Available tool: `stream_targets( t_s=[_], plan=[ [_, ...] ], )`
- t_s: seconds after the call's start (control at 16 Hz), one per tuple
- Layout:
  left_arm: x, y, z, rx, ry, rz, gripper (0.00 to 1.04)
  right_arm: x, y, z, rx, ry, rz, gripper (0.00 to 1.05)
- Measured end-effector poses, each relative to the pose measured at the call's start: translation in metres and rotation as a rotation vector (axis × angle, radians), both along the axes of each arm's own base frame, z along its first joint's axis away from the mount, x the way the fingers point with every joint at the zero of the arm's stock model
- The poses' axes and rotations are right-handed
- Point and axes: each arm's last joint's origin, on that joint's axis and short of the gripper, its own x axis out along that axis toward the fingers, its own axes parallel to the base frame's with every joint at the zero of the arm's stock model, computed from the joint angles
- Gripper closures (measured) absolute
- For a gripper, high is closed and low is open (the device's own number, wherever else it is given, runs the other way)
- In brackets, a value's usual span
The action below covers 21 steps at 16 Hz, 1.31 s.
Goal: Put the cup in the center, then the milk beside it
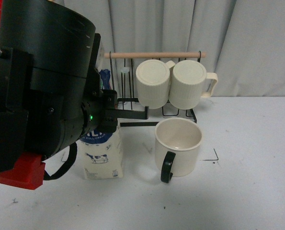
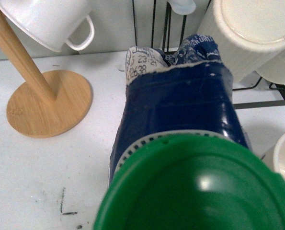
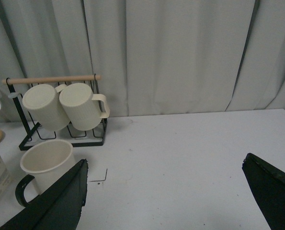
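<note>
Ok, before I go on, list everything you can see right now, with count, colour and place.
cup: one, cream with black handle, upright in front of the rack
milk: one carton, blue top, cream base, green cap, standing left of the cup, apart from it
ribbed mugs: two, cream, side by side on the rack
rack: one, black wire with wooden rod, at the back
white mug: one, tilted on the wooden stand
wooden stand: one, light wood, near the rack
table: one, white
curtain: pale grey, behind the table
left arm: black with red parts, over the milk, grip hidden
right end effector: black, open, holding nothing
</note>
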Motion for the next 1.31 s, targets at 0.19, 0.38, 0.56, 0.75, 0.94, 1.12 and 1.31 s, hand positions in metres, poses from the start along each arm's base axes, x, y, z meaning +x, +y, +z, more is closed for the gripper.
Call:
stream_targets(
  t_s=[0.19,0.38,0.56,0.75,0.94,1.12,1.31],
  plan=[
    [0.000,-0.011,0.000,-0.026,-0.009,-0.011,0.91,0.000,0.000,0.000,0.000,0.000,0.000,0.06],
    [0.000,-0.021,-0.002,-0.050,-0.015,-0.022,0.92,0.000,0.000,0.000,0.000,0.000,0.000,0.06],
    [0.000,-0.024,-0.005,-0.063,-0.018,-0.031,0.84,0.000,0.000,0.000,0.000,0.000,0.000,0.06],
    [0.005,-0.027,0.005,-0.106,-0.057,-0.042,0.51,0.000,0.000,0.000,0.000,0.000,0.000,0.06],
    [-0.003,-0.017,0.017,-0.159,-0.058,-0.061,0.17,0.000,0.000,0.000,0.000,0.000,0.000,0.06],
    [-0.025,0.000,0.057,-0.240,-0.131,-0.092,0.07,0.000,0.000,0.000,0.000,0.000,0.000,0.06],
    [-0.060,0.031,0.088,-0.302,-0.184,-0.134,0.07,0.000,0.000,0.000,0.000,0.000,0.000,0.06]
  ],
)
